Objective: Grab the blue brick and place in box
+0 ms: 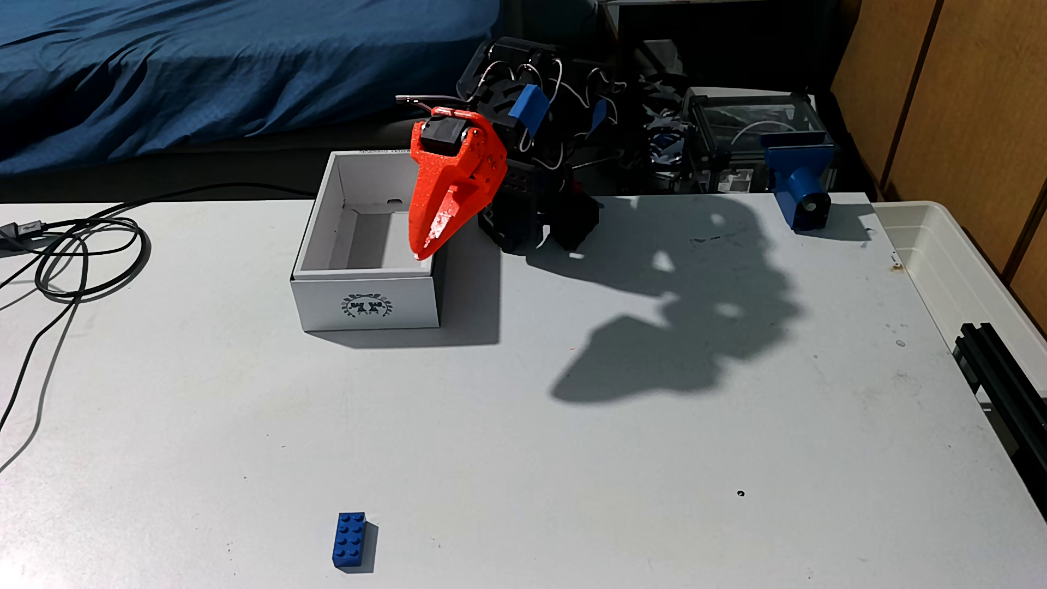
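The blue brick [350, 540] lies studs-up near the front edge of the white table, left of centre. The box [367, 300], white cardboard with a dark wreath emblem on its near side, stands open-topped at the back, and what shows of its inside is bare. My orange gripper [430, 243] hangs tip-down over the box's right rim, at the end of the folded black arm. Its two fingers lie together with nothing between them. The brick is far in front of the gripper, roughly a box length and a half nearer the camera.
Black cables [73, 260] coil on the table's left side. A blue bracket with a round hole [801, 187] sits at the back right. A translucent white tub [974, 272] borders the right edge, with a black rail [1008, 379] beside it. The arm's shadow falls across the middle right.
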Robot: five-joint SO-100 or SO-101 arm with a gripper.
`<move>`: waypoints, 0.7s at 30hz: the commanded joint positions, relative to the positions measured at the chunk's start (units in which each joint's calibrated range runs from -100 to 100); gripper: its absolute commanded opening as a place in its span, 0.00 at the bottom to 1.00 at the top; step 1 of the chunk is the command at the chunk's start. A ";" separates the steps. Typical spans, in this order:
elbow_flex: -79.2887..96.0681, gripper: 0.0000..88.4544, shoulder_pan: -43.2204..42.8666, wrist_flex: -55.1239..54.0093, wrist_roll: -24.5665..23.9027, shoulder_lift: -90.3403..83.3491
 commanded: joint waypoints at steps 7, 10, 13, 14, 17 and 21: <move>4.26 0.01 1.47 -10.61 5.13 -0.59; 5.32 0.01 2.07 -11.39 5.08 -0.59; 4.88 0.01 2.51 -10.79 5.03 -0.59; 4.88 0.01 2.59 -11.22 4.71 -0.59; 4.08 0.01 2.07 -11.65 4.45 -0.59; 3.28 0.01 1.99 -10.61 1.03 -0.59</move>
